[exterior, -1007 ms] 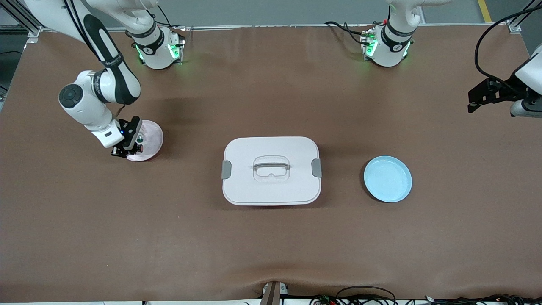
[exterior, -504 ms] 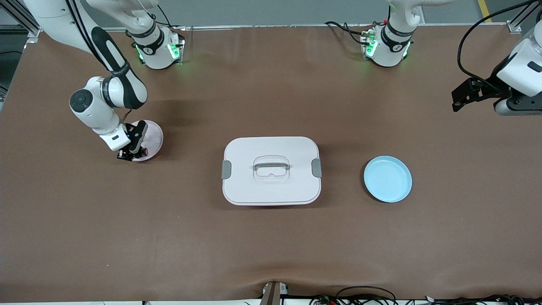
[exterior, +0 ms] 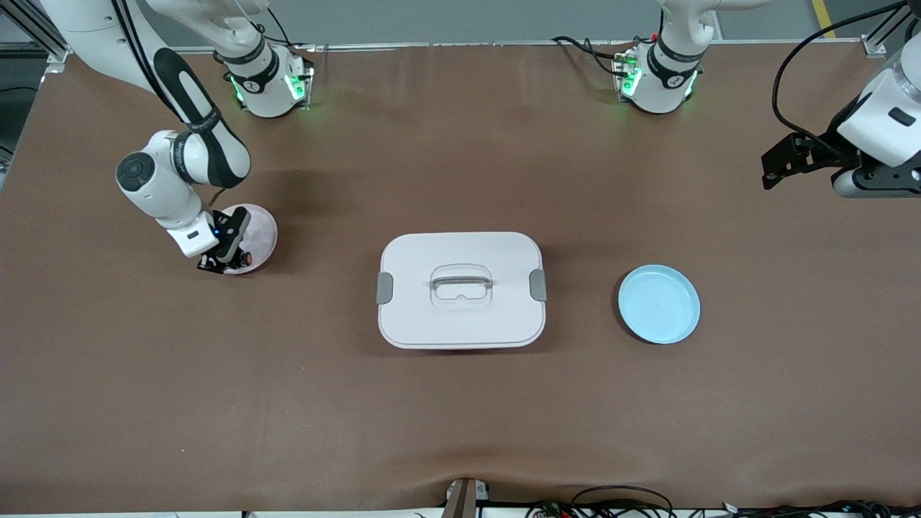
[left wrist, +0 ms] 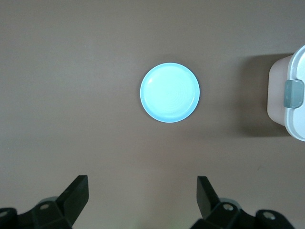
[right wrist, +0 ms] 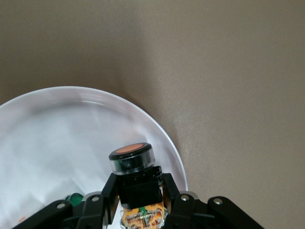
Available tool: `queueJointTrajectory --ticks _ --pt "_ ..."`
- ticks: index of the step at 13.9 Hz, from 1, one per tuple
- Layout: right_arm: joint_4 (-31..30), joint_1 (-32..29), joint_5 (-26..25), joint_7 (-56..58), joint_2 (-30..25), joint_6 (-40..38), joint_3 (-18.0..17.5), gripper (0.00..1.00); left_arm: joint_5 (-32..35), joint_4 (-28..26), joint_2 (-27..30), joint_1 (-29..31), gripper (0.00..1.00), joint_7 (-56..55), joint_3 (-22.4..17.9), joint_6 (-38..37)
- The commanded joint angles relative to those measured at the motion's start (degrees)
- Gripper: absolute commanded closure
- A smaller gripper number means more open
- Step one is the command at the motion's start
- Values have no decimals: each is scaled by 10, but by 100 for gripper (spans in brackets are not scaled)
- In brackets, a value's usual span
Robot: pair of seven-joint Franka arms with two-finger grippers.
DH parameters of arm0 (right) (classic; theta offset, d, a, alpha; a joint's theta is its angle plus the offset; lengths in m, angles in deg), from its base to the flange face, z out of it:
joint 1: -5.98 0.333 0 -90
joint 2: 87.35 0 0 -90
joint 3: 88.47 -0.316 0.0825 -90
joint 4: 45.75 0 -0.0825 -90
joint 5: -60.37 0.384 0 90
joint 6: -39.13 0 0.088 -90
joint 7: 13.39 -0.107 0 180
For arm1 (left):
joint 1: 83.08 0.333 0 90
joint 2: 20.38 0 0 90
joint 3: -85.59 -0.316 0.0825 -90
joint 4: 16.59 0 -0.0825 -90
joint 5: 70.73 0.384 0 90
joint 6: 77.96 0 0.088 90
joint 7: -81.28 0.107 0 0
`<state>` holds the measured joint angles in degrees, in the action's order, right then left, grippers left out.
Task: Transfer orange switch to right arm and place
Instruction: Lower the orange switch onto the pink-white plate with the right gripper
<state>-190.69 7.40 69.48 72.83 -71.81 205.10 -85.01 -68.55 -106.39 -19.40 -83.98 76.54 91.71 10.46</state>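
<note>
Now right fingers (right wrist: 107,202) tight around orange switch (right wrist: 132,164).

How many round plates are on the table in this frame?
2. The pink plate lies toward the right arm's end, under the right gripper. The blue plate lies toward the left arm's end, beside the white lidded box, whose contents are hidden.
</note>
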Motion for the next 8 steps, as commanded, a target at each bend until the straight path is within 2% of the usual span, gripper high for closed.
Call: queueJointTrajectory --ticks 1,4,8 --pt "4 -2 35 4 19 0 -6 1 -10 8 -6 5 0 2 -1 4" --pt "11 -3 36 4 16 -17 -7 0 -9 16 -17 5 0 1 -1 4" --pt "34 -5 37 3 -7 -85 -7 0 -7 15 -19 4 0 1 -1 17"
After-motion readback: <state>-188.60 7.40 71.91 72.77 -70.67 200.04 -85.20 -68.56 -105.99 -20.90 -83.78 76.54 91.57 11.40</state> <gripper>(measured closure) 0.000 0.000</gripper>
